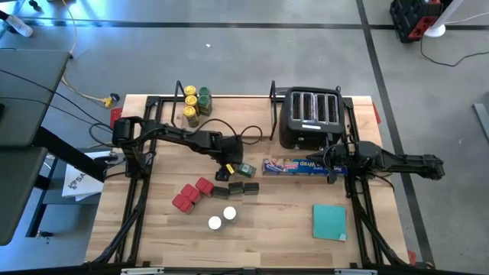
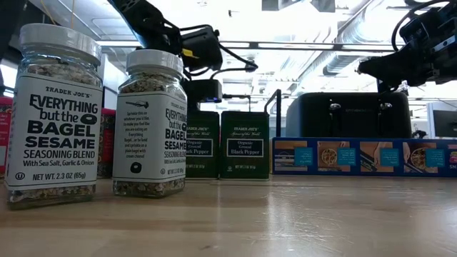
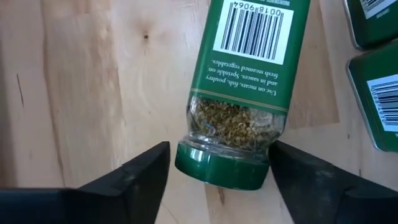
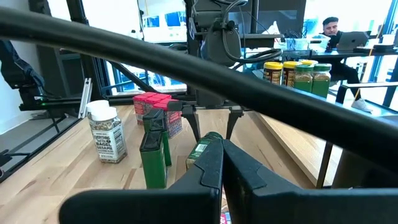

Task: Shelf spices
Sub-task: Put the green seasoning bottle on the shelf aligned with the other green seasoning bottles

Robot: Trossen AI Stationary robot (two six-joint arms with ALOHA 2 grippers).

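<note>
My left gripper (image 3: 217,171) straddles the green-lidded jar (image 3: 242,93) lying on the table (image 1: 275,221), fingers spread, not touching. I centre on the lid, close gently, then lift toward the shelf (image 1: 229,99). Right gripper (image 4: 221,168) waits closed near the toaster (image 1: 312,114).

The two white-capped jars (image 2: 53,114) (image 2: 151,125) read "TRADER JOE'S EVERYTHING but the BAGEL SESAME SEASONING BLEND, With Sea Salt, Garlic & Onion"; the nearer adds "NET WT. 2.3 OZ (65g)". Two green tins (image 2: 245,144) read "Organic Ground Black Pepper". The blue box (image 1: 296,166) shows "Wrap". The green jar (image 3: 245,87) carries a barcode and upside-down usage text beginning "Use on meats, fish, poultry".
</note>
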